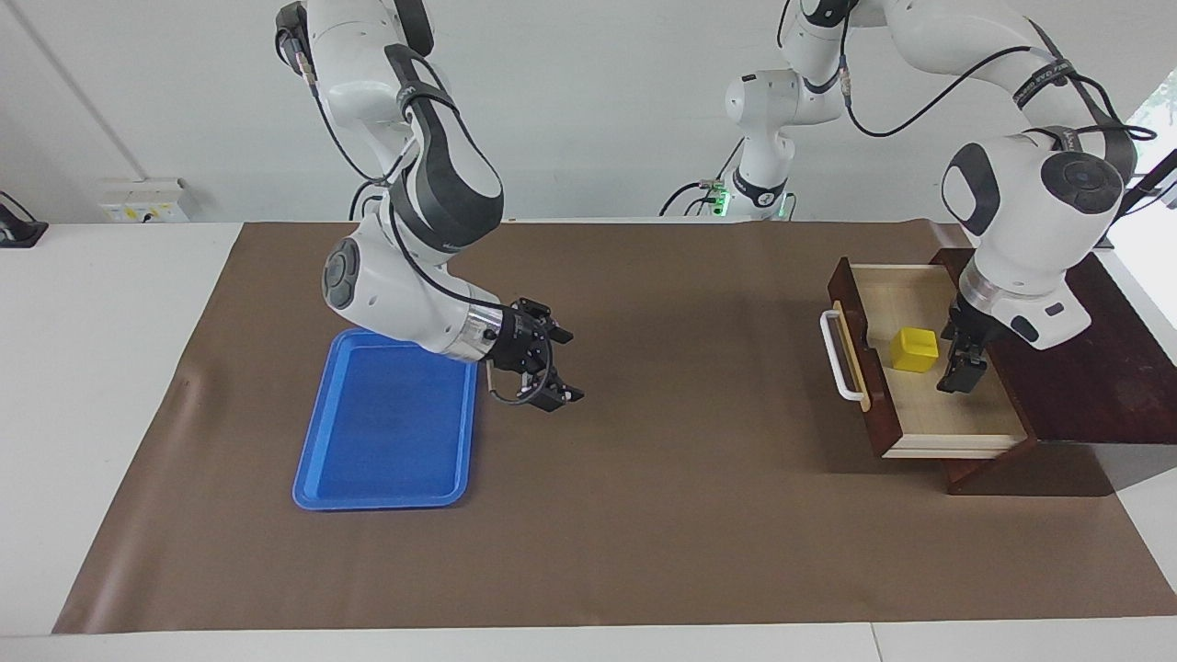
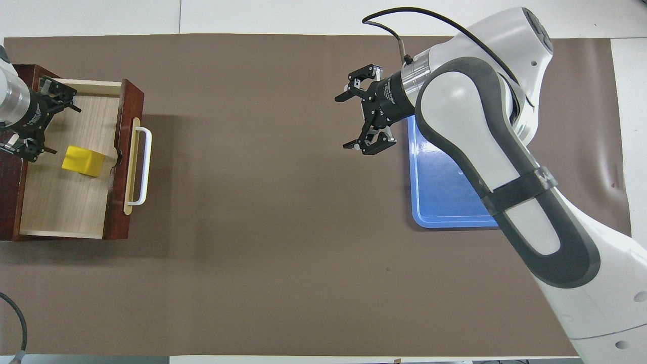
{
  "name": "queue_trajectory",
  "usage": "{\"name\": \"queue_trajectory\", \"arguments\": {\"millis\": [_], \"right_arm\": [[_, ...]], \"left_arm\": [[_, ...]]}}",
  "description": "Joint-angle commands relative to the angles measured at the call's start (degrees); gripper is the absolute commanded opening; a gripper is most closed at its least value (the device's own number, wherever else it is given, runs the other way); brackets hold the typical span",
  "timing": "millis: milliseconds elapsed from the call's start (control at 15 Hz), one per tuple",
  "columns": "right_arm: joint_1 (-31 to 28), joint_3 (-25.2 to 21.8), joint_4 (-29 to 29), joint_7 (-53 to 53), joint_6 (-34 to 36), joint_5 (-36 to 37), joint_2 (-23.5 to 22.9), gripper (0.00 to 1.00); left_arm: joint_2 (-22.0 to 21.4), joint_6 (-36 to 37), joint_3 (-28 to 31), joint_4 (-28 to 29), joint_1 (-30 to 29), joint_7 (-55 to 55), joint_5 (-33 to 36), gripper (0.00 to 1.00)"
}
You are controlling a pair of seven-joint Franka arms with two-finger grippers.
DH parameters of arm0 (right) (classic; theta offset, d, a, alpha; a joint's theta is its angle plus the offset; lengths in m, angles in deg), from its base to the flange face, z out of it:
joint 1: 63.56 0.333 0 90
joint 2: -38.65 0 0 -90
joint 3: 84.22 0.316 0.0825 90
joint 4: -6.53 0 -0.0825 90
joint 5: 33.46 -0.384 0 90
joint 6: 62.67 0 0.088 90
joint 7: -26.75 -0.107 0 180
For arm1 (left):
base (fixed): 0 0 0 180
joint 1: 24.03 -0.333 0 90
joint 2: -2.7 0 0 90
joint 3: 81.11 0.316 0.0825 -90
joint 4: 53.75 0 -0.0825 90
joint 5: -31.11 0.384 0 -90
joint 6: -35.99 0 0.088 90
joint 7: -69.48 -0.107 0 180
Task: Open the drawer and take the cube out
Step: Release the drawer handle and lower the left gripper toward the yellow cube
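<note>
We are reading the facing view from its one edge across to the other, starting at the right arm's end of the table. There we are seeing a blue tray (image 1: 386, 423) lying flat on the brown mat (image 1: 644, 515), with its long side running toward and away from the robots.

Just beside the tray, toward the middle of the table, our right gripper (image 1: 549, 368) is hanging over bare mat, tilted toward the left arm's end. Its fingers are standing spread apart and are gripping nothing; the overhead view is showing the same wide gap at the right gripper (image 2: 360, 119), clear of the tray's rim (image 2: 412, 151).

Moving on across the open stretch of mat, we are coming to the drawer (image 1: 864, 368), which is standing pulled out of its dark wooden box (image 1: 1076, 349) at the left arm's end, its white bar handle (image 1: 835, 354) facing the middle of the table. The cube (image 1: 915, 348) is sitting on the pale floor inside the drawer, close to the drawer front, and nothing is touching it.

Our left gripper (image 1: 961, 363) is hovering inside the drawer's opening, beside the cube on the box's side. Its fingers are released and empty, as the overhead view is also showing at the left gripper (image 2: 35, 119), with the cube (image 2: 82, 161) lying apart from its tips.
</note>
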Motion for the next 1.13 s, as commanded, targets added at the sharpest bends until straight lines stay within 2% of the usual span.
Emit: {"name": "queue_trajectory", "arguments": {"millis": [0,133,532,598,798,1064], "right_arm": [[-0.3,0.2,-6.0,9.8,-0.9,-1.5,4.9,1.00],[-0.7,0.1,-6.8,11.8,-1.6,-1.6,5.5,1.00],[-1.2,-0.2,-7.8,4.7,-0.8,-1.3,6.2,1.00],[-1.2,-0.2,-8.0,4.9,-0.7,-0.9,6.3,1.00],[-1.2,-0.3,-8.1,4.9,0.2,-0.7,6.6,1.00],[-2.5,-0.3,-9.7,4.1,0.9,-0.7,7.5,1.00]], "left_arm": [[-4.1,-5.4,-0.1,8.3,-1.1,-2.0,-0.6,1.00],[-4.8,-7.0,-0.1,10.6,-1.2,-1.8,-0.6,1.00],[-5.5,-6.9,-0.2,11.5,-1.1,0.9,-0.6,0.99],[-5.5,-6.9,-0.2,11.5,-0.9,1.2,-0.6,0.91],[-5.5,-6.8,-0.2,11.7,-0.3,2.9,-0.6,0.81],[-5.5,-6.9,-0.2,11.5,-0.6,2.7,-0.6,0.50]]}}
